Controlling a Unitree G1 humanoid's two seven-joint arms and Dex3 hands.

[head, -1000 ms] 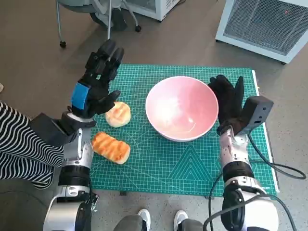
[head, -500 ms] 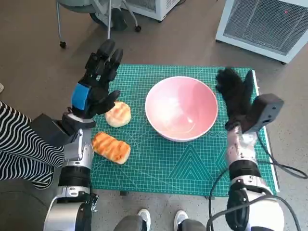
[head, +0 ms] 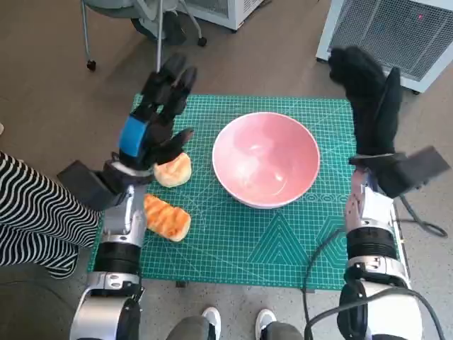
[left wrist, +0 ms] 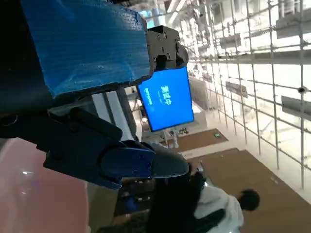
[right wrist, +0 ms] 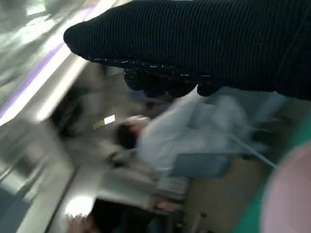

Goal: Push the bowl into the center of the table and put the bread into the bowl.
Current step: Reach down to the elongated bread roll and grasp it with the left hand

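A pink bowl stands empty near the middle of the green cutting mat. A round pale bun lies just left of it, and a golden toasted bread roll lies nearer the front left. My left hand hovers above the round bun with its fingers spread and nothing in it. My right hand, in its black glove, is raised high beside the bowl's right rim, fingers extended, holding nothing. In the left wrist view the pink bowl shows blurred beneath the left hand.
A white grilled appliance stands on the floor behind the table at right. Chair legs on castors are behind at left. A striped sleeve lies at the left edge, shoes at the front.
My right hand has lifted away from the bowl's right rim, up and back. My left hand has shifted slightly right over the round bun. The bowl stays put.
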